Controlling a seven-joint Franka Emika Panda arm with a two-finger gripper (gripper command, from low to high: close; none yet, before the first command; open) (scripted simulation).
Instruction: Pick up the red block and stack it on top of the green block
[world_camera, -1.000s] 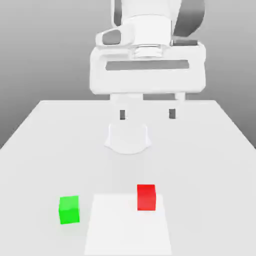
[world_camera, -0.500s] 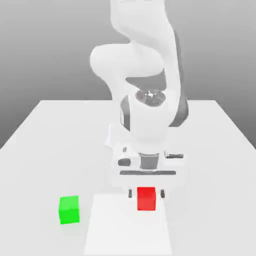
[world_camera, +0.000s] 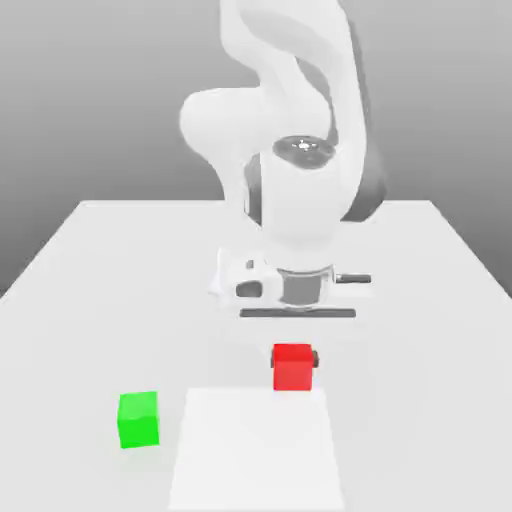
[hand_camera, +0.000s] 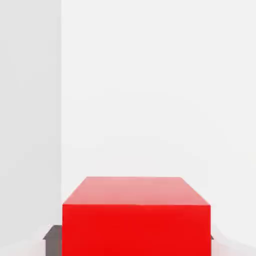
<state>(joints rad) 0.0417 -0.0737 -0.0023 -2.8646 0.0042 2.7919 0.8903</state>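
Jaws closed on the red block (world_camera: 292, 366), lifted just clear of the desk (world_camera: 420, 300) near its front edge. Green block (world_camera: 138, 419) sits toward the exterior view's left, slightly nearer the front edge; carry goes that way.

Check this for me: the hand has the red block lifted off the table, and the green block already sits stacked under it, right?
Not quite. The hand does have the red block lifted, but the green block is not under it: the exterior view shows it alone on the table, off toward that view's left.
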